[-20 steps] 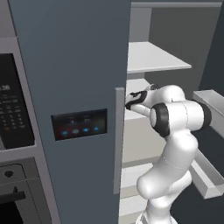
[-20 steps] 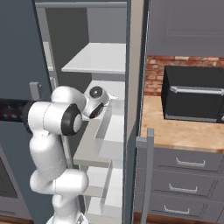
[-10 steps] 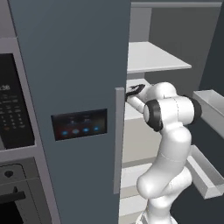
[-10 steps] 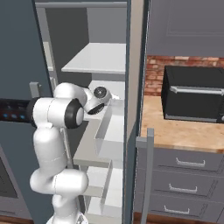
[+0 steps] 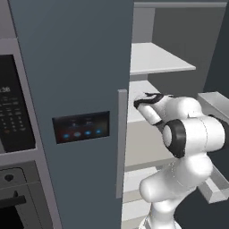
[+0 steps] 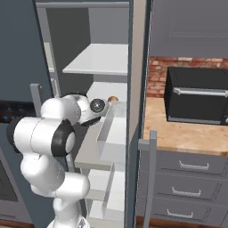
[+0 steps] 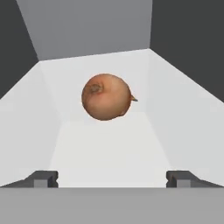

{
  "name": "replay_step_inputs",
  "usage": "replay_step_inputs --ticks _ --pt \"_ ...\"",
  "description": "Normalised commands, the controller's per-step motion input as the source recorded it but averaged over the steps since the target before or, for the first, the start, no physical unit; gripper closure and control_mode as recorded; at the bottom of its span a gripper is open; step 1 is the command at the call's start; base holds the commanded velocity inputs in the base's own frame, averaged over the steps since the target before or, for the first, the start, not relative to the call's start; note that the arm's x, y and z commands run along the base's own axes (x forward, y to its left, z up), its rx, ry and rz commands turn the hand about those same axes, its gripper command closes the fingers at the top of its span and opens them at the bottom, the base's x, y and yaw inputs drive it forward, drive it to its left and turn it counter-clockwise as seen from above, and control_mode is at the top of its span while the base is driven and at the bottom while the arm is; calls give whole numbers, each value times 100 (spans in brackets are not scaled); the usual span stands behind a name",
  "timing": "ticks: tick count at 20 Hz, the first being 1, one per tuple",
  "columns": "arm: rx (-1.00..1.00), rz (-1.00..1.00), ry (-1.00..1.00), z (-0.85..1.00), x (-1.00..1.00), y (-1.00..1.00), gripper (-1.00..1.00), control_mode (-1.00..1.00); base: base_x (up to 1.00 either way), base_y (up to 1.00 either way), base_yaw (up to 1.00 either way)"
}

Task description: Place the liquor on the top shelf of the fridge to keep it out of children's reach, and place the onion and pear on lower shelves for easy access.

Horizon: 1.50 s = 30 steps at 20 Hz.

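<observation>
My gripper (image 7: 112,179) sits with its two fingertips (image 7: 43,178) spread wide near the bottom corners of the hand view, holding nothing. Just ahead of them, clear of both tips, the onion (image 7: 106,96) lies on a white shelf inside the fridge (image 5: 71,89), a lower shelf (image 7: 109,148) with the grey back wall beyond it. From the right base view the same onion (image 6: 113,99) peeps out just past the wrist, well below the top shelf (image 6: 100,59).

I judge the onion to be placed already, so the step in hand is backing out cleanly. I would draw the hand straight back along its own line, keep the fingers spread so neither brushes the round onion and sets it rolling, and mind the door edge and its handle (image 5: 121,143) close beside the forearm.

Whether the onion is fully at rest or a touch above the shelf I cannot tell; its shadow is faint. The liquor and pear I cannot locate. The arm's bulk hides much of the shelf from both base views.
</observation>
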Motion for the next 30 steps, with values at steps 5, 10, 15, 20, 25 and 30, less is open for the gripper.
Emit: replay_step_inputs --ticks 5,10,15,20,25,30 --pt "-9 2 8 81 -100 9 -100 -100 0 0 0" --pt "-12 1 11 98 -96 13 -100 -100 0 0 0" --pt "-12 0 15 100 -79 0 -100 -100 0 0 0" --pt "-16 0 30 97 -90 0 -100 -100 0 0 0" --pt "-8 6 17 23 -100 13 -100 -100 0 0 0" --pt "7 13 -1 -2 -92 45 -100 -100 0 0 0"
